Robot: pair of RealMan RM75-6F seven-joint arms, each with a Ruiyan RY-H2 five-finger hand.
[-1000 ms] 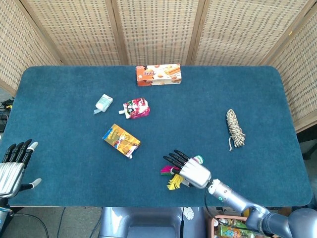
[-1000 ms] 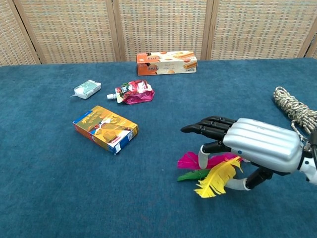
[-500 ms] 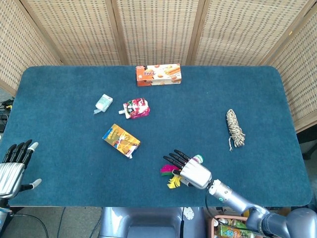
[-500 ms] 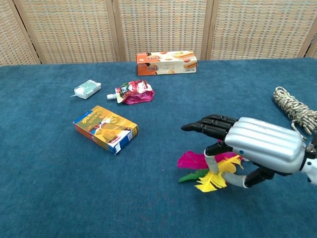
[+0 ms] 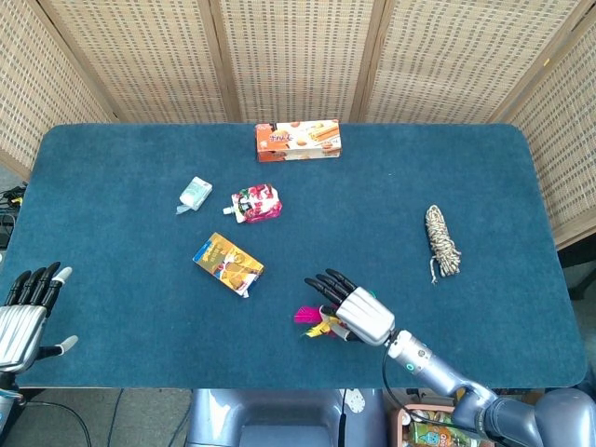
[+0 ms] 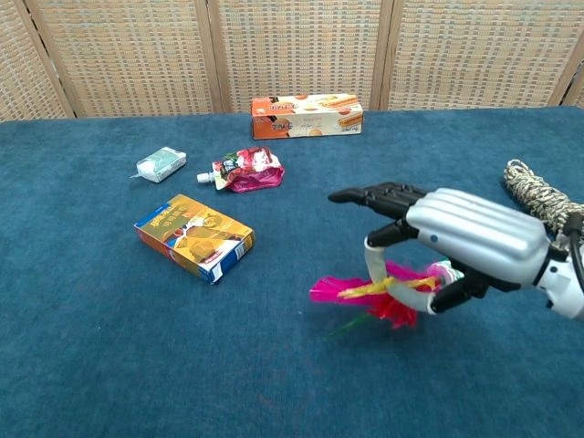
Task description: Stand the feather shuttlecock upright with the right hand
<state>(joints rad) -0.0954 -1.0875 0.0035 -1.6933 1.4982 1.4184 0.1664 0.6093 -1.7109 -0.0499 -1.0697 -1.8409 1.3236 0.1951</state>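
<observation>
Above table's near edge, right robot hand (image 6: 456,245) pinches feather shuttlecock (image 6: 370,294), palm down.

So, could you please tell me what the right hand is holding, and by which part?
The right hand holds the feather shuttlecock near its base end, feathers sticking out to the left. The exact contact is hidden.

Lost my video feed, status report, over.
Right hand grips shuttlecock, feathers sideways, not upright. Left hand open, idle. Nothing in the way.
</observation>
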